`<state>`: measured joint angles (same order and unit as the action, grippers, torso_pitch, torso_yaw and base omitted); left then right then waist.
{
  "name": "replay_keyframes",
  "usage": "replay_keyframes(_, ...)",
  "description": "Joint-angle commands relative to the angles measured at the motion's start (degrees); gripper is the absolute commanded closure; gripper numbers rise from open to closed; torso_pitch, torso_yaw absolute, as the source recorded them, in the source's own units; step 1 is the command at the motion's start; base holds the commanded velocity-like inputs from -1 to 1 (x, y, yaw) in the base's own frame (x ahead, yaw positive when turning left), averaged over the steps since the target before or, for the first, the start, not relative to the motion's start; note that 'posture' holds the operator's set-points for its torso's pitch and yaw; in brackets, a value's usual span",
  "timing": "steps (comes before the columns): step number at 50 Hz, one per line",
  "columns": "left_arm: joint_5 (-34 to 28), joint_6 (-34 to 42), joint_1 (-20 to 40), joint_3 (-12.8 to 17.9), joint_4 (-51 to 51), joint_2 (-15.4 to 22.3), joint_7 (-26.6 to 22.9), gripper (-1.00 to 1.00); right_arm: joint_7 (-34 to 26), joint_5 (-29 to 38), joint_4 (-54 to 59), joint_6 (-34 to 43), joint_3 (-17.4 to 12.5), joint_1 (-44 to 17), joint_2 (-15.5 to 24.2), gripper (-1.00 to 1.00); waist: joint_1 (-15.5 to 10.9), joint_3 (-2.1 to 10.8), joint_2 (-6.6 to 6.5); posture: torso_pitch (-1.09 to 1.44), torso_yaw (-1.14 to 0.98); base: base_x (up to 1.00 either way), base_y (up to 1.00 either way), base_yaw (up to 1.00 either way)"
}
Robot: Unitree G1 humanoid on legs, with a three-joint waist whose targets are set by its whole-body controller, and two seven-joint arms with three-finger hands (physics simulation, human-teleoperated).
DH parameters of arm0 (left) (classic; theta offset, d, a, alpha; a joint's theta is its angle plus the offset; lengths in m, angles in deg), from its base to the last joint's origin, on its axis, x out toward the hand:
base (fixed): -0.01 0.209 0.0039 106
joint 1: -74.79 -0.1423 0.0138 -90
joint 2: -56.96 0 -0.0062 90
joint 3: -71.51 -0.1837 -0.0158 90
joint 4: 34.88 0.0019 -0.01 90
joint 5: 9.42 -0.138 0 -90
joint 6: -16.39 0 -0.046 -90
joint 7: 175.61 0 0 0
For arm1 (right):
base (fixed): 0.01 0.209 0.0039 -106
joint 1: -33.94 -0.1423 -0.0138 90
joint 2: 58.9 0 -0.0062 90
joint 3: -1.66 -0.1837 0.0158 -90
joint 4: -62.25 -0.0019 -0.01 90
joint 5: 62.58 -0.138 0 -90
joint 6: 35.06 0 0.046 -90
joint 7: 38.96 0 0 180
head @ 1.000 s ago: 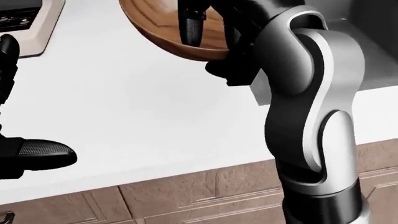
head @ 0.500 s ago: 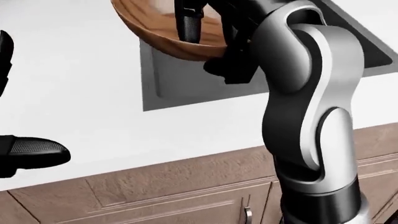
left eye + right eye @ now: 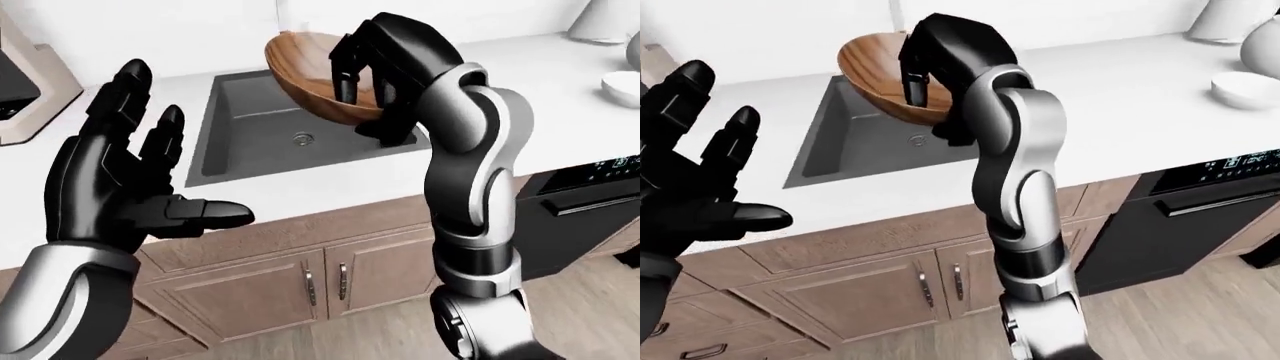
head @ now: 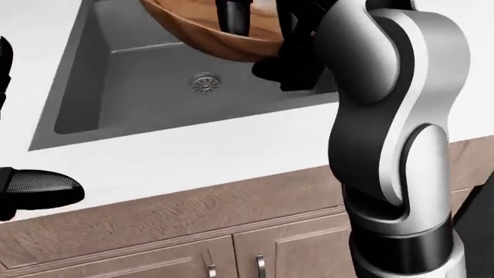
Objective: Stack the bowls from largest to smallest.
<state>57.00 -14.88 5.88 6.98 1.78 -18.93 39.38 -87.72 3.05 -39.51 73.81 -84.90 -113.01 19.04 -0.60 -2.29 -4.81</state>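
Item 1, round brown wooden bowl: held aloft and tilted, above the upper right part of the sink basin; in the left-eye view it sits at about 12 o'clock of the picture. Rim faces up and toward the right of the view.

Item 2, right hand, black, on a grey and black arm: clamped on the bowl's right rim, one finger hanging inside the bowl, the rest of the hand wrapped round the outer wall. Fingers closed round the wooden bowl.

Item 3, left hand, black: raised at 9 o'clock of the left-eye view, palm turned inward, fingers spread wide and holding nothing. Well apart from the bowl.

Item 4, dark grey rectangular sink with a round metal drain: sunk into the white worktop; the drain lies below the bowl, toward 7 o'clock of it in the head view.

Item 5, small white bowl: standing on the worktop at 3 o'clock of the right-eye view, well apart from the wooden bowl.

Item 6, brown wooden cabinet doors with metal handles: below the worktop edge.

Item 7, black appliance front: at 4 o'clock of the right-eye view, beside the cabinets
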Motion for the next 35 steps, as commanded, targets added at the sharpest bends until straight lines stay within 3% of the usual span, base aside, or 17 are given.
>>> replay_keyframes(1, 0.6, -2.1, 1.1, 0.6, -1.3, 0.7, 0.1, -1.0, 2.3, 0.7, -2.5, -0.2, -1.7, -2.1, 0.7, 1.0, 0.3, 1.14, -0.48, 0.0, 0.0, 0.0, -0.55, 0.0)
replay_keyframes(4, 0.6, -2.4, 1.0, 0.4, -1.1, 0.9, 0.1, -1.0, 2.4, 0.6, -2.5, -0.2, -1.7, -1.9, 0.7, 1.0, 0.1, 0.22, 2.15, 0.0, 0.0, -0.01, -0.56, 0.0)
replay_keyframes(5, 0.6, -2.4, 1.0, 0.3, -1.1, 0.9, 0.1, -1.0, 2.4, 0.6, -2.6, -0.1, -1.7, -1.8, 0.7, 1.0, 0.0, 0.68, 3.93, 0.0, 0.0, -0.01, -0.55, 0.0)
replay_keyframes(6, 0.5, -2.5, 1.0, 0.2, -1.1, 0.9, 0.1, -1.0, 2.4, 0.7, -2.7, -0.1, -1.6, -1.7, 0.7, 1.0, 0.2, 1.8, 7.4, 0.0, 0.0, -0.02, -0.56, 0.0)
replay_keyframes(8, 0.0, -2.7, 0.8, -0.1, -1.0, 0.8, -0.2, -1.0, 2.3, 0.6, -2.6, -0.1, -1.6, -1.8, 0.7, 1.0, 0.4, 1.0, 5.65, 0.0, 0.0, -0.01, -0.55, 0.0)
replay_keyframes(16, -1.0, -2.6, 0.8, -0.1, -0.9, 0.2, -1.1, -1.0, 2.7, 0.7, -2.1, -0.4, -1.5, -2.0, 0.6, 1.0, 0.3, -0.37, 1.72, 0.0, 0.0, -0.01, -0.56, 0.0)
replay_keyframes(19, -0.5, -2.4, 1.0, 0.2, -0.9, 0.4, -0.8, -1.0, 2.5, 0.7, -2.3, -0.3, -1.6, -2.2, 0.7, 1.0, 0.3, -0.39, 0.05, 0.0, 0.0, -0.01, -0.56, 0.0)
replay_keyframes(20, -0.4, -2.4, 1.0, 0.2, -0.9, 0.5, -0.6, -1.0, 2.5, 0.6, -2.3, -0.3, -1.7, -2.1, 0.7, 1.0, 0.4, 0.07, -1.22, 0.0, 0.0, -0.01, -0.57, 0.0)
replay_keyframes(21, -0.2, -2.4, 1.0, 0.2, -1.0, 0.5, -0.5, -1.0, 2.0, 0.9, -2.7, 0.0, -1.6, -2.2, 0.6, 1.0, 0.2, 0.18, -0.53, 0.0, 0.0, 0.0, -0.56, 0.0)
replay_keyframes(23, 0.3, -2.3, 1.1, 0.3, -1.1, 0.7, -0.1, -1.0, 2.0, 0.9, -2.7, 0.0, -1.6, -2.3, 0.6, 1.0, 0.4, 0.38, -1.18, 0.0, 0.0, -0.02, -0.56, 0.0)
replay_keyframes(26, 0.4, -2.5, 1.0, 0.2, -1.0, 0.8, 0.0, -1.0, 2.0, 0.9, -2.7, -0.1, -1.6, -2.4, 0.7, 1.0, 0.4, 1.24, -0.93, 0.0, 0.0, -0.01, -0.56, 0.0)
replay_keyframes(28, -0.1, -2.8, 0.8, 0.0, -0.9, 0.8, -0.4, -1.0, 2.4, 0.8, -2.4, -0.4, -1.7, -2.3, 0.9, 1.0, 0.2, 0.55, 0.45, 0.0, 0.0, -0.01, -0.56, 0.0)
replay_keyframes(30, 0.0, -2.7, 0.9, 0.1, -0.9, 0.8, -0.3, -1.0, 2.3, 0.8, -2.3, -0.3, -1.8, -2.6, 1.1, 1.0, 0.1, 0.25, 2.51, 0.0, 0.0, 0.0, -0.56, 0.0)
replay_keyframes(31, 0.2, -2.6, 1.0, 0.1, -0.9, 0.8, -0.1, -1.0, 2.3, 0.8, -2.3, -0.4, -1.9, -2.7, 1.2, 1.0, 0.1, 1.0, 4.77, 0.0, 0.0, -0.02, -0.56, 0.0)
replay_keyframes(32, 0.3, -2.6, 1.0, 0.1, -1.0, 0.8, 0.0, -1.0, 2.3, 0.9, -2.3, -0.4, -1.9, -2.8, 1.2, 1.0, 0.5, 2.03, 8.22, 0.0, 0.0, -0.01, -0.55, 0.0)
replay_keyframes(33, 0.4, -2.6, 1.0, 0.1, -1.1, 0.9, 0.1, -1.0, 2.4, 0.8, -2.3, -0.4, -1.9, -2.8, 1.3, 1.0, 0.5, 1.03, 5.67, 0.0, 0.0, 0.0, -0.55, 0.0)
replay_keyframes(35, 1.0, -2.5, 1.2, 0.3, -1.1, 1.1, 0.5, -1.0, 2.2, 0.9, -2.3, -0.4, -1.9, -3.1, 1.4, 1.0, 1.0, 0.88, 5.33, 0.0, 0.0, -0.01, -0.55, 0.0)
